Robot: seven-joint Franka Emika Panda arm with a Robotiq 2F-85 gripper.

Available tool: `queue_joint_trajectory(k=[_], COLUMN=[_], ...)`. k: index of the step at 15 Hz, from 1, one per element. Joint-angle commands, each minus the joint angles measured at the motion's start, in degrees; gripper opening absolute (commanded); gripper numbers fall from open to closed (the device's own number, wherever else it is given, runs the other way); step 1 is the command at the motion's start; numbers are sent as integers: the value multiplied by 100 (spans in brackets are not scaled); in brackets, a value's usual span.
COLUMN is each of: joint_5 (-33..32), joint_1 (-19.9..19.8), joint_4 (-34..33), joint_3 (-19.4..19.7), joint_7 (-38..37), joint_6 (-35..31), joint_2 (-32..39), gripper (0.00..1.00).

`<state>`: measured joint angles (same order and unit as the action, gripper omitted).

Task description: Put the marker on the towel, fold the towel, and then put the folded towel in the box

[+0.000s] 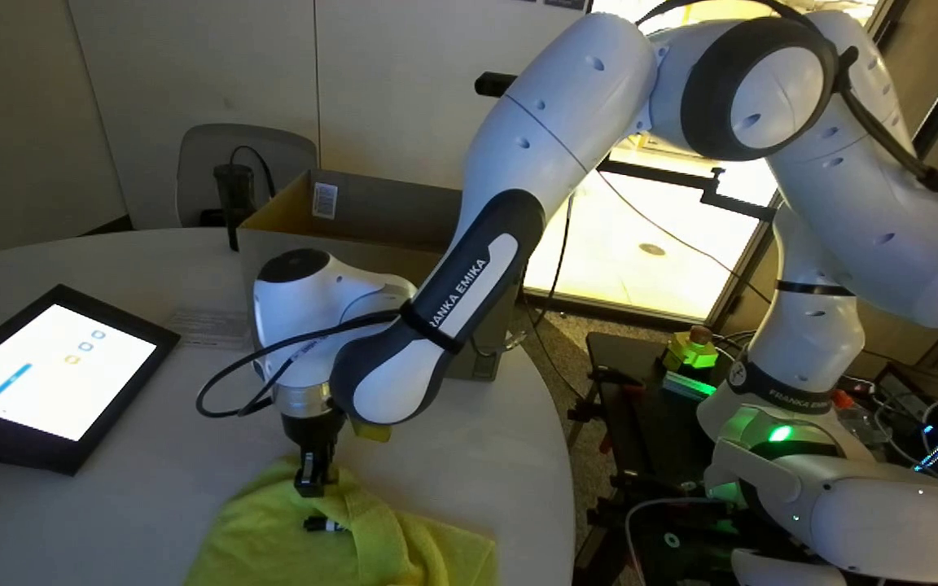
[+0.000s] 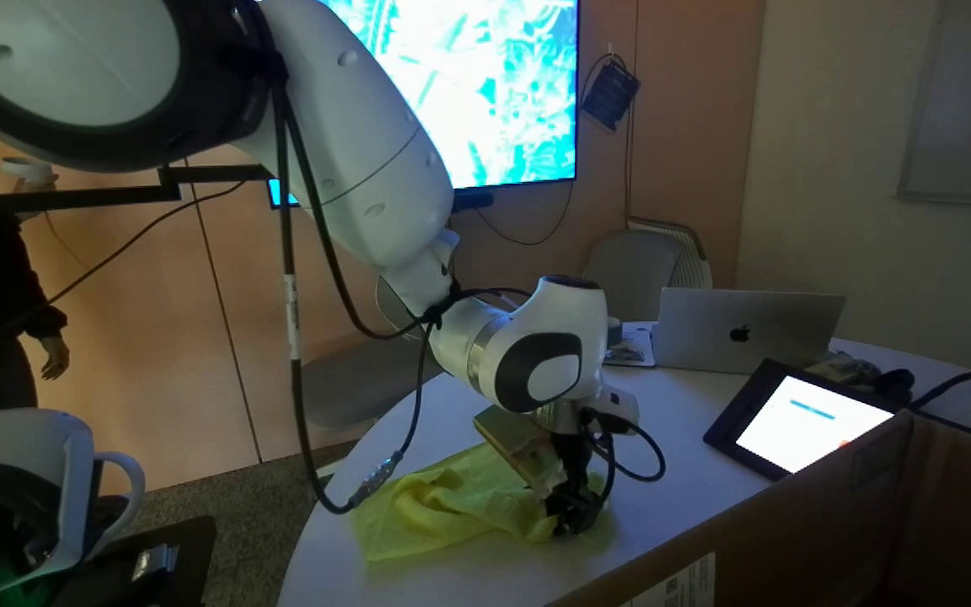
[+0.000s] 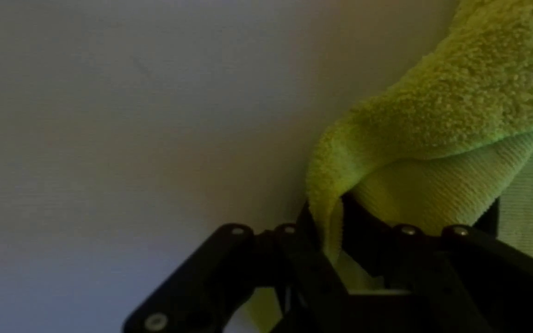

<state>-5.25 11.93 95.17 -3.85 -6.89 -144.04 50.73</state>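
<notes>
Plainly, the marker [image 1: 324, 525] lies on the towel [image 1: 330, 560], at six o'clock from the hand [image 1: 313, 485], with a little bare cloth showing between the two. In an exterior view its long axis runs almost level, from nine o'clock to three. The black end points to nine; toward three a small pale patch shows before a raised fold cuts it off, so how much lies beneath, and which end bears the tip, I cannot tell.

The hand points down, its fingers [image 3: 368, 240] nearly together on a thin pinch of the towel's edge. In the wrist view the cloth passes between the dark fingers and runs from there as a thick roll, between one and two o'clock. That view is dim, and the marker cannot be made out in it. In an exterior view the towel [image 2: 443, 506] spreads out at nine o'clock from the hand [image 2: 574, 510], and there too the marker cannot be picked out.

The box [image 1: 387, 203] stands on the worktop [image 1: 151, 505] at one o'clock from the hand, much of its near side hidden behind the arm [image 1: 550, 122]. The towel runs off the frame at six o'clock, and the tablet [image 1: 62, 374], at ten o'clock from the hand, is cut at its nine o'clock side.
</notes>
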Motion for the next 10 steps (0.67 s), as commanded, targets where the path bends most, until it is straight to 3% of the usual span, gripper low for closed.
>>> queue_joint_trajectory(k=[1,10], joint_5=[-2,-225], joint_1=[121,608], joint_4=[-34,17], joint_3=[-146,-369], joint_7=[250,651], joint_6=[12,3], joint_2=[-118,-210], gripper=[16,15])
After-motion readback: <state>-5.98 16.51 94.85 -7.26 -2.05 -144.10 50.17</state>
